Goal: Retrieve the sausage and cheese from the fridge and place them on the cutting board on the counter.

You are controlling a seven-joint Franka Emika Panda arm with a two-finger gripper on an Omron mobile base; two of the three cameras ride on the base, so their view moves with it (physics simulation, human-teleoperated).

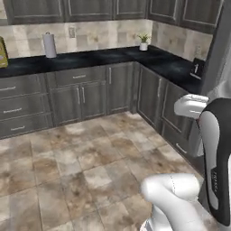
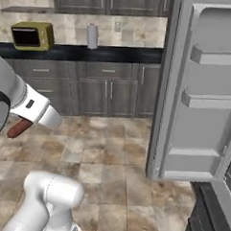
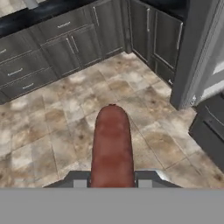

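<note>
Gripper [image 3: 112, 183] clenched on the sausage [image 3: 111, 148], finger tips pressed against its two flanks near the lower end. Sausage projecting forward from between the tips, dark red-brown, rounded at the free end, held above the tiled floor [image 3: 65, 122] and touching nothing else. In the right base view, same sausage [image 2: 19, 128] protruding down and to the left from under the white wrist, clear of cabinets and floor. Fridge door [image 2: 205, 93] swung open at right, inner side facing the camera, two grey door shelves one above the other and a lower bin ledge; contents of these shelves not discernible. Dark edge of the fridge [image 3: 197, 52] standing upright at right in the hand view, a drawer front below it. Counter [image 1: 90, 57] running along the back wall and turning the corner toward the right, over dark grey cabinets [image 1: 81, 97] with slim handles. On the counter: paper towel roll [image 1: 49, 45] upright, small potted plant [image 1: 143, 42] in the corner, yellow microwave [image 2: 33, 36] at left in the right base view.
</note>
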